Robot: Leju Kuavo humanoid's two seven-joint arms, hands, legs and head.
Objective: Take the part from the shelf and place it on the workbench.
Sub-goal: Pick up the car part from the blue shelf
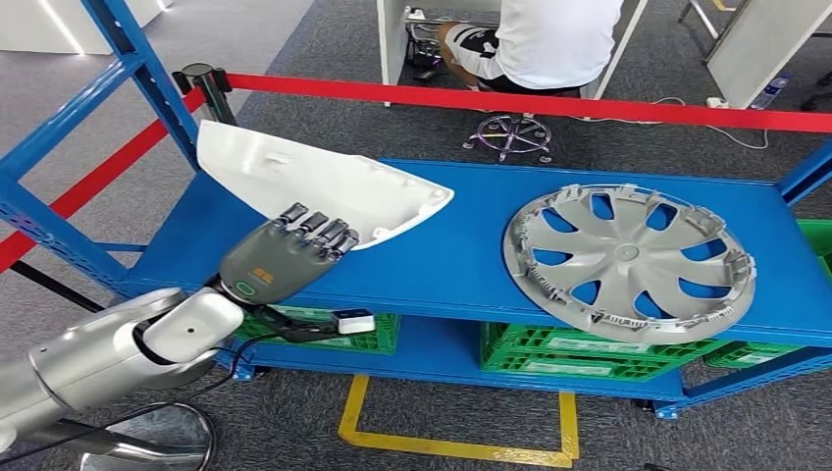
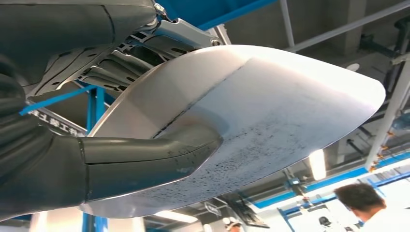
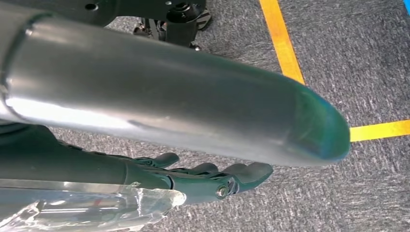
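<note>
Head view: left hand (image 1: 283,253) grips the white part (image 1: 324,186) near the shelf's (image 1: 471,265) front edge.

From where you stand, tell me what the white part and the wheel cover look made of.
White part: probably moulded plastic, smooth, slightly glossy, thin curved shell; left hand grips its edge. Wheel cover: likely grey plastic, matt silver finish, clip tabs around the rim.

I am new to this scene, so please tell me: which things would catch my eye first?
The left hand grips the white part at its near edge, over the left end of the blue shelf. To the right, a grey wheel cover lies flat on that shelf. Behind it runs a red barrier tape.
</note>
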